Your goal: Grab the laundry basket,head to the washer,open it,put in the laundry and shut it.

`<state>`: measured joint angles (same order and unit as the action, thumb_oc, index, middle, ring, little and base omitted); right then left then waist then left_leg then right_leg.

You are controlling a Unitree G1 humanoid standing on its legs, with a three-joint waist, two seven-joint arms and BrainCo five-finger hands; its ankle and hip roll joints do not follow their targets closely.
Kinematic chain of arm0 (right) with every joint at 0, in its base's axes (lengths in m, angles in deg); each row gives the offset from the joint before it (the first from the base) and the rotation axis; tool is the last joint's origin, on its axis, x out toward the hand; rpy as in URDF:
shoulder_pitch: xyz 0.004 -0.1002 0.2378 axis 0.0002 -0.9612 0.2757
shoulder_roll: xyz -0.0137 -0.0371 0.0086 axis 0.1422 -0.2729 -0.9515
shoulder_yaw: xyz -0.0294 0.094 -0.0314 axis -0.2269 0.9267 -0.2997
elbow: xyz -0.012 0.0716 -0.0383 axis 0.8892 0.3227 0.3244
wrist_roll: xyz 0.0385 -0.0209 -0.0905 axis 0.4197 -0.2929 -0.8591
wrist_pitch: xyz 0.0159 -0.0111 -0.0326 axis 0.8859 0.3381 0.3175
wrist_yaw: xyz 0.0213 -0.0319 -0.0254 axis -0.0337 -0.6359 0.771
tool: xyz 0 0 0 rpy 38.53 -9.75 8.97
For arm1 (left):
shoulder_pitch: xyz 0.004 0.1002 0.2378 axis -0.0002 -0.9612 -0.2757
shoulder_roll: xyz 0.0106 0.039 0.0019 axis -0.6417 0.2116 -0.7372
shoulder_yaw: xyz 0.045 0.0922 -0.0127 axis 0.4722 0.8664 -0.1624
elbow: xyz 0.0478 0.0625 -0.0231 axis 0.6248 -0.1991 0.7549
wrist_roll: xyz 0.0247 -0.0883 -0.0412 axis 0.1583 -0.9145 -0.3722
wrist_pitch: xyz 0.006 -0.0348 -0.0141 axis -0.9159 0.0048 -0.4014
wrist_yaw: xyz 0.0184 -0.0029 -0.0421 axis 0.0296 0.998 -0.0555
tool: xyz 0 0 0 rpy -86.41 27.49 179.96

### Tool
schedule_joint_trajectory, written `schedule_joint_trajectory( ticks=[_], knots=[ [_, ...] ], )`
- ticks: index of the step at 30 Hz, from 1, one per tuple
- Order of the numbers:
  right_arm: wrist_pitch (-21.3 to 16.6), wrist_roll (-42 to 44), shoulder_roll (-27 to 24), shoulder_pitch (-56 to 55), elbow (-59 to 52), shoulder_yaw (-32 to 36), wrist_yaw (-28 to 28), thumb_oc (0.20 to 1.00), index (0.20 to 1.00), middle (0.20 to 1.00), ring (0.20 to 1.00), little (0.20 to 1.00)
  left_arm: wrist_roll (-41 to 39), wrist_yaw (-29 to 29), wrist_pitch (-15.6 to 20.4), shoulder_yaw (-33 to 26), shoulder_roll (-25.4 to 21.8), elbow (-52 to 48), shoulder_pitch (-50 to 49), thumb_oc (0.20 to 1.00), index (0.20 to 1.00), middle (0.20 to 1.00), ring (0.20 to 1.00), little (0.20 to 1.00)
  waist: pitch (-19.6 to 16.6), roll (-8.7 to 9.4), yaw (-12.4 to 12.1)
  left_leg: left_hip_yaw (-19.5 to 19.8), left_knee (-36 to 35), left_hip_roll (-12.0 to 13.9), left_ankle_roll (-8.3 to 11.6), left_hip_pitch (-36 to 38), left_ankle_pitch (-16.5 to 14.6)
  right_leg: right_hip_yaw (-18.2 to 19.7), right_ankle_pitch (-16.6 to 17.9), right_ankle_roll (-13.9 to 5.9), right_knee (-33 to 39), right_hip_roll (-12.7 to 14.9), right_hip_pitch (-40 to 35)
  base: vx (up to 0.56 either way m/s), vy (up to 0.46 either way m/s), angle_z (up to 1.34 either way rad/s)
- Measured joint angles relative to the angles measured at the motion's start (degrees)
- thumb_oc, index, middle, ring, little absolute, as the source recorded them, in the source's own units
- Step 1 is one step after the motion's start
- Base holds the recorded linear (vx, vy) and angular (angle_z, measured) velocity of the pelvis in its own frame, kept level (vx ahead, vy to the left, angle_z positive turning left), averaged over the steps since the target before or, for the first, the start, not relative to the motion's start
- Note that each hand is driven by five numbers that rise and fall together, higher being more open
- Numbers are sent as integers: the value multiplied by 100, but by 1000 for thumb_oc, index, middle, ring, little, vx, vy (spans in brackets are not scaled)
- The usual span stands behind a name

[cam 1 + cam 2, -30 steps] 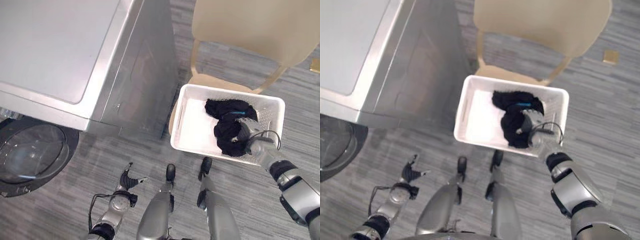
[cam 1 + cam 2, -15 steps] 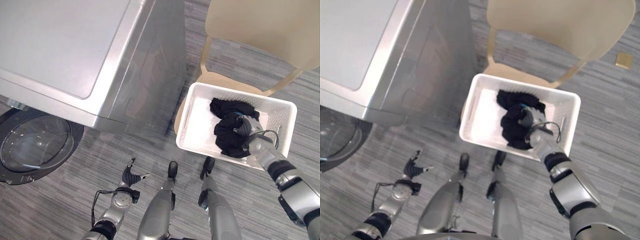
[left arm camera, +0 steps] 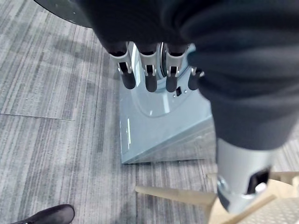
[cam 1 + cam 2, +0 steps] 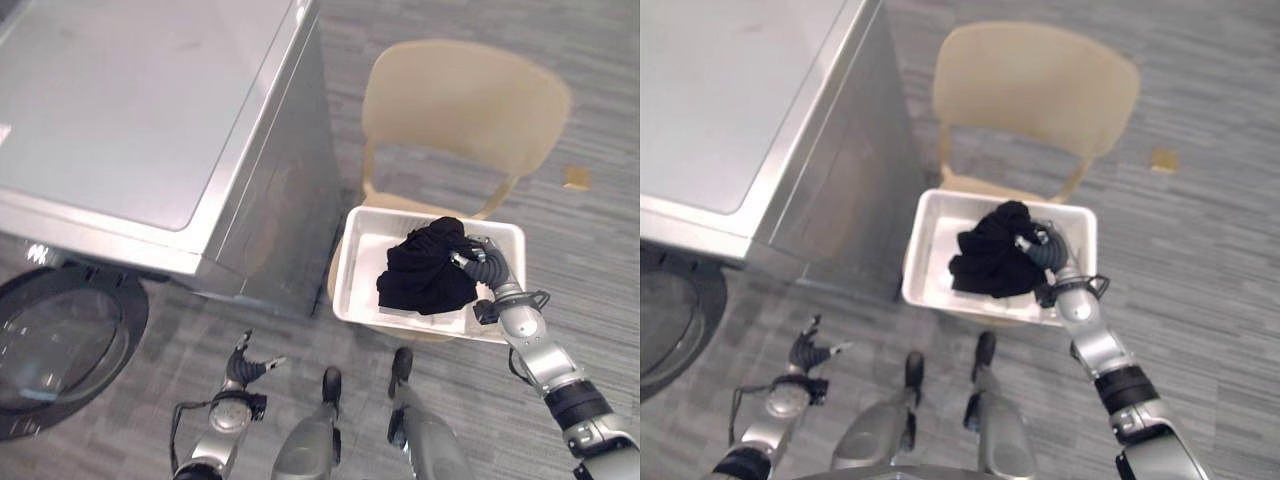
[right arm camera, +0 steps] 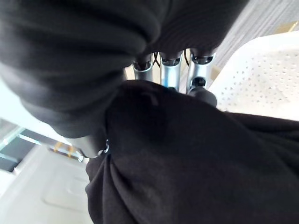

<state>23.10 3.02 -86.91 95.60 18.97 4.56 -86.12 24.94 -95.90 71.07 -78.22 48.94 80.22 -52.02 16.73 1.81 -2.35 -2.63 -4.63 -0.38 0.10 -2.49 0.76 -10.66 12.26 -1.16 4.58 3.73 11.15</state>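
Note:
The white laundry basket (image 4: pixel 362 265) rests on the seat of a tan chair (image 4: pixel 460 100) beside the silver washer (image 4: pixel 120 120). A black garment (image 4: pixel 425 272) hangs bunched above the basket's middle, with my right hand (image 4: pixel 484 262) shut on its upper edge. In the right wrist view the fingers (image 5: pixel 169 70) curl into the black cloth (image 5: pixel 187 154), with the basket's perforated wall (image 5: pixel 261 70) behind. The washer's round door (image 4: pixel 60 340) stands open at the lower left. My left hand (image 4: pixel 245 365) hangs low in front of the washer, fingers (image 3: pixel 147 77) straight and holding nothing.
The washer's side panel (image 4: pixel 285 215) stands close to the basket's left rim. A small tan piece (image 4: pixel 575 178) lies on the grey floor to the right of the chair. Open floor stretches between the door and the basket.
The camera has shifted, so the whole scene sits differently. My right hand has closed on the black garment and lifted it from the basket's bottom to above the rim. The left hand stays low.

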Motion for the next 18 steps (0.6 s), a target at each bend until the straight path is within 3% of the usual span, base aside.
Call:
schedule_joint_trajectory(
  ticks=[3, 7, 10, 11, 12, 13, 15, 17, 18],
  knots=[
    [-142, 811, 282, -523, -482, 63, 311, 200, 200, 200, 200, 200, -3, 79, -39, -12, 95, -32, -279, 1000, 1000, 1000, 1000, 1000, -490, 31, 106, -126, -1, 5, -35, 227, -88, 98, -55, -7, 1, -18, -170, 37, 80, -20],
    [-185, 1832, 656, -801, -895, -10, 701, 200, 200, 200, 200, 200, -39, 112, -137, -48, 103, -210, -497, 1000, 1000, 1000, 1000, 1000, -706, 94, 136, -359, 0, -23, -80, 411, -121, 292, -34, -35, -23, -22, -252, -146, 59, -28],
    [-269, 2387, 857, -807, -962, -185, 909, 200, 200, 200, 200, 200, -49, 110, -148, -42, 103, -292, -539, 1000, 1000, 1000, 1000, 1000, -708, 107, 144, -507, 86, -22, -134, 382, -82, 352, -92, -216, -102, 36, -201, -268, -37, -17],
    [-284, 2630, 924, -811, -963, -249, 982, 200, 200, 200, 200, 200, -57, 94, -146, -61, 100, -335, -444, 1000, 1000, 1000, 1000, 1000, -647, 14, 137, -478, 275, 128, -200, 207, -64, 323, -401, -388, -817, -1, 95, -296, -69, 24],
    [-283, 2720, 927, -820, -963, -295, 1043, 200, 200, 200, 200, 200, -59, 85, -146, -57, 90, -368, -374, 1000, 1000, 1000, 1000, 1000, -595, -74, 141, -448, 277, 231, -162, 194, -12, 310, -687, -407, -1378, -15, 219, -587, -221, 49],
    [-283, 2822, 915, -827, -1018, -302, 1077, 200, 200, 200, 200, 200, -64, 62, -140, -55, 48, -489, -263, 1000, 1000, 1000, 1000, 1000, -577, -74, 5, -324, 543, 292, -161, -88, 92, 571, -1289, -509, -2595, 2, 473, -438, -194, 66],
    [-319, 2814, 771, -893, -1256, -242, 1097, 200, 200, 200, 200, 200, -117, 42, -89, -69, 40, -763, -179, 1000, 1000, 1000, 1000, 1000, -554, -156, -58, 178, 930, 340, -131, -481, 106, 1039, -2086, -593, -3661, -122, 292, -276, -201, 115],
    [-371, 2806, 710, -739, -1415, -263, 1125, 200, 200, 200, 200, 200, -226, 35, -51, -56, -94, -978, -292, 1000, 1000, 1000, 1000, 1000, -537, -127, -418, 207, 934, 319, 57, -610, 213, 1036, -2682, -538, -2790, -166, -357, -292, -252, 71],
    [-423, 2807, 702, -610, -1357, -285, 1132, 200, 200, 200, 200, 200, -246, 28, -54, -110, 0, -1001, -280, 1000, 1000, 1000, 1000, 1000, -504, -237, -524, 318, 1069, 399, 122, -747, 215, 1021, -2547, -24, -2139, -303, -540, -209, -146, 18]
  ],
)
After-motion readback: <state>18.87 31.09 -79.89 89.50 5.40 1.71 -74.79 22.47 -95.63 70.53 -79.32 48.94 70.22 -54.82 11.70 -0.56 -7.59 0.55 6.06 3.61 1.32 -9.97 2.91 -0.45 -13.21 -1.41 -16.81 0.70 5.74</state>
